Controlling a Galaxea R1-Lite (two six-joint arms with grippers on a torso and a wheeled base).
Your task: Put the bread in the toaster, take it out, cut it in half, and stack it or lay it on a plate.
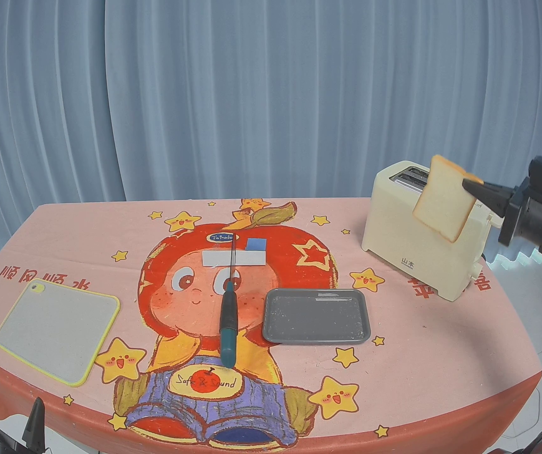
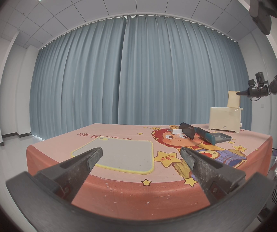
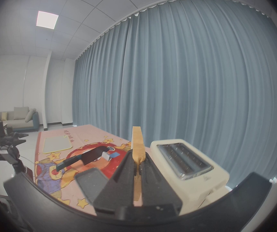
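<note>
Head view: The bread (image 1: 446, 198) is one pale slice with a light brown crust. It hangs tilted in the air, right beside the cream toaster (image 1: 425, 247). The right gripper (image 1: 471, 186) has its fingers squeezed on the slice's top corner. A gray plate (image 1: 316, 332) lies flat on the pink tabletop (image 1: 422, 360). A knife (image 1: 229, 323) with a blue-green handle lies just beside the plate. A cutting board (image 1: 56, 329) with a yellow rim sits well apart, near the left gripper (image 1: 13, 392).

Left wrist view: The left gripper (image 2: 140, 150) hangs in front of the tabletop's edge with its fingers spread wide and holding nothing. Far off, the bread (image 2: 233, 99) stands up near the toaster (image 2: 225, 119).

Right wrist view: The bread (image 3: 138, 142) shows only its thin edge. It stands up between the black fingers of the right gripper (image 3: 138, 160), which pinch it tight. The toaster (image 3: 190, 171) is just beside it, slots facing up.
</note>
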